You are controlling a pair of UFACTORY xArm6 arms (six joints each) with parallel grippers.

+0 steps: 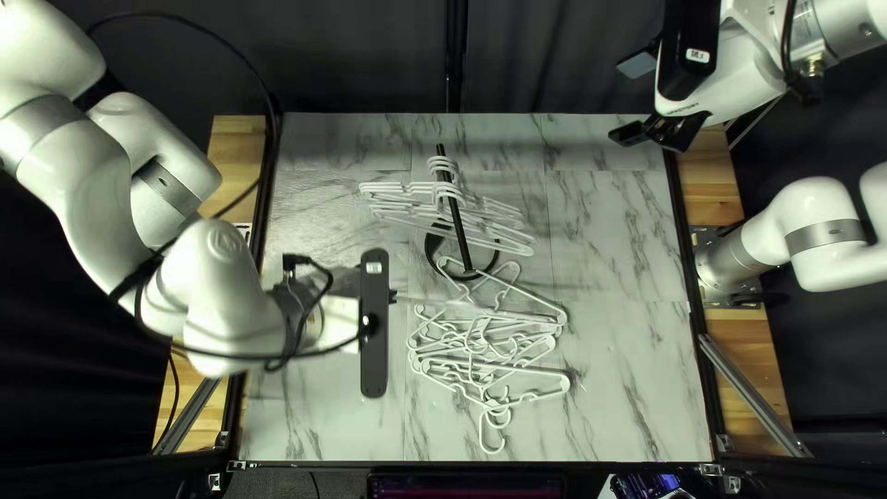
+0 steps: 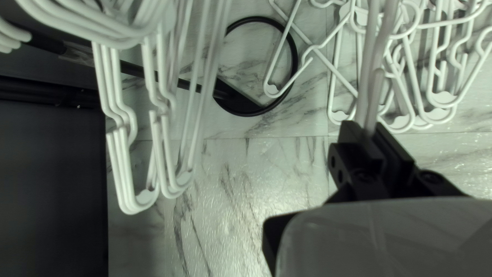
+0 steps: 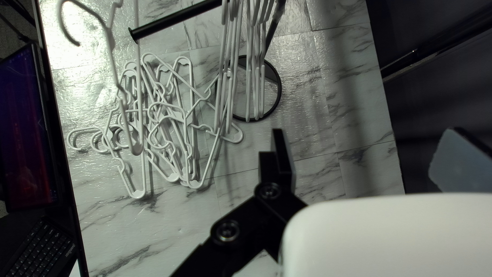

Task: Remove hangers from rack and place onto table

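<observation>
Left of the rack [image 1: 464, 251], your left gripper [image 1: 394, 297] points inward, clamped on a hanger [image 2: 370, 92]; your right gripper [image 1: 628, 100] is raised rightward of it, fingers wide apart.

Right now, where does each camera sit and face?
Top left view: above the near edge of the table, facing down toward the curtain; shows both arms.
Left wrist view: on that wrist, facing the rack; shows my left end effector, shut on a hanger.
Right wrist view: on that wrist, facing the table; shows part of my right end effector.
Both wrist views share the ring base and loose hangers.
</observation>
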